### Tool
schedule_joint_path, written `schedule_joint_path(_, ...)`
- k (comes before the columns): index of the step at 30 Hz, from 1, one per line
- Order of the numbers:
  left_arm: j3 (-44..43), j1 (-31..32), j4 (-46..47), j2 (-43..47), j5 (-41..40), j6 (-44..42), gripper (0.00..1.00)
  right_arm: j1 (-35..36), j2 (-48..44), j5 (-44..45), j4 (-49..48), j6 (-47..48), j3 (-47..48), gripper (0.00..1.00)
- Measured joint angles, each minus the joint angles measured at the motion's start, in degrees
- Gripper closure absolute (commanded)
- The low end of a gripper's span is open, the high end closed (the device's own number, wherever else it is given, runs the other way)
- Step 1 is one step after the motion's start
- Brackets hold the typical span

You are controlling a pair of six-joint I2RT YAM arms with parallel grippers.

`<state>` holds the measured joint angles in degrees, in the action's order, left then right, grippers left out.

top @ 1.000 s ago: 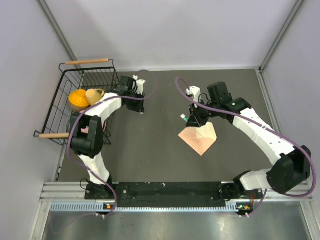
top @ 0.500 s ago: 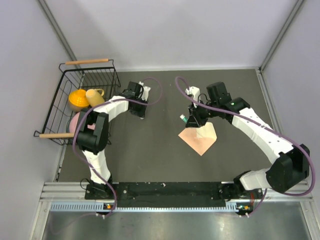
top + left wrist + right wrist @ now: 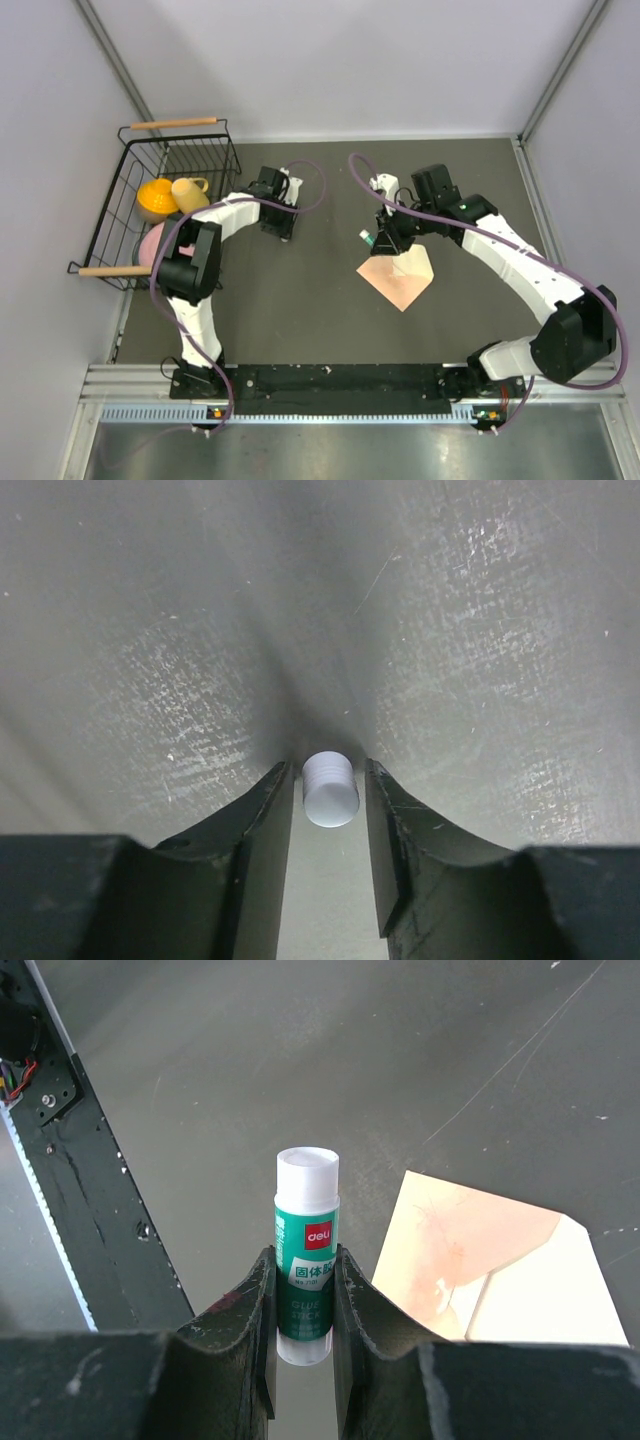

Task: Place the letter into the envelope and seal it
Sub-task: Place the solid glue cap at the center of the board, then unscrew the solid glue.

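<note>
Right gripper (image 3: pixel 303 1260) holds 1 glue stick (image 3: pixel 307 1185)

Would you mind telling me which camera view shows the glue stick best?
The right wrist view: the glue stick stands large, label readable, clamped in the right gripper. The top external view shows only a tiny green-and-white speck. The left wrist view does not show it.

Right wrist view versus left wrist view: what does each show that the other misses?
Only right wrist: a green-and-white glue stick clamped in the jaws of the right gripper, and the peach envelope lying on the dark table. Only left wrist: a small white ridged cylinder between the parted jaws of the left gripper, not gripped. Both: that dark table.
</note>
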<state>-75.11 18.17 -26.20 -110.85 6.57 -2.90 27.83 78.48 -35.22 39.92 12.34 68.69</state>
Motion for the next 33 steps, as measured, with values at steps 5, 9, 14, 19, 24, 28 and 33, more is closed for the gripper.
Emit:
schedule_joint_path(5, 0.00, 0.04, 0.02, -0.09, 0.31, 0.24, 0.48, 0.00, 0.00, 0.00, 0.02, 0.02, 0.02, 1.00)
schedule_joint_path(9, 0.02, 0.04, -0.96, 1.14, 3.04, 1.66, 0.38, -0.09, -0.02, -0.22, 0.17, 0.07, 0.11, 1.00)
schedule_joint_path(14, 1.14, -0.39, -1.79, 13.44, 15.72, 0.72, 0.33, -0.68, -0.39, -4.98, 0.44, 0.76, 0.11, 1.00)
schedule_joint_path(19, 5.95, -1.49, 1.68, 35.58, 36.68, -10.14, 0.36, -0.74, -2.93, -13.44, 0.39, 2.62, 0.11, 0.99)
schedule_joint_path(24, 14.53, -1.11, 6.95, 47.69, 55.87, -15.28, 0.38, 0.24, -5.33, -19.10, 0.37, 4.63, 0.04, 0.99)
schedule_joint_path(28, 18.18, 0.87, 10.73, 47.32, 60.04, -14.10, 0.38, 2.10, -6.58, -19.50, 0.39, 5.60, -0.04, 1.00)
schedule_joint_path(33, 18.58, 0.22, 12.02, 42.25, 53.66, -10.36, 0.34, 2.23, -6.67, -18.78, 0.35, 4.68, -0.35, 1.00)
